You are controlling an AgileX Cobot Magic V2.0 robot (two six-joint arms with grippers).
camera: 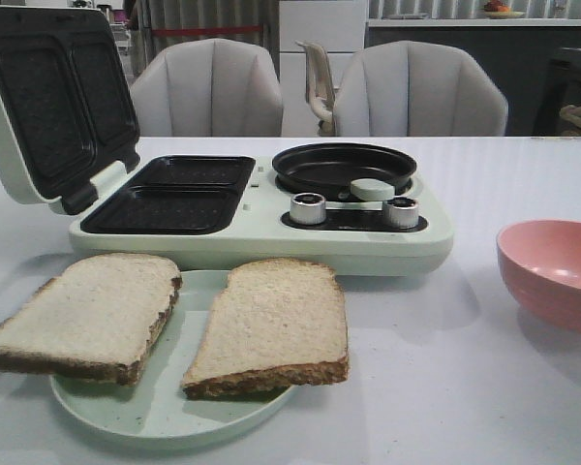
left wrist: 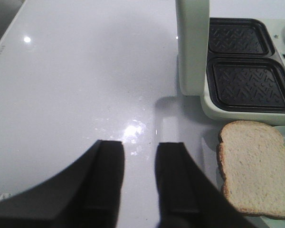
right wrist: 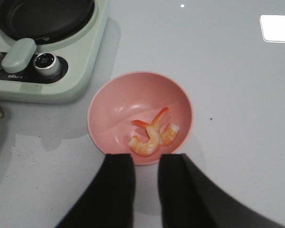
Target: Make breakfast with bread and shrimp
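We've got both bread slices [camera: 174, 325] laid out near the open sandwich maker [camera: 165, 194], shrimp [right wrist: 152, 135] waiting in the pink bowl [right wrist: 109, 114]; both grippers, left [left wrist: 140, 180] and right [right wrist: 146, 190], slightly parted, holding nothing.

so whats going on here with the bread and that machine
Nothing is being held yet. Two bread slices lie on a pale green plate in front of the open breakfast maker, whose plates are empty. The shrimp sit in a pink bowl. The left gripper is open over bare table; the right gripper is open well above the table, short of the bowl.
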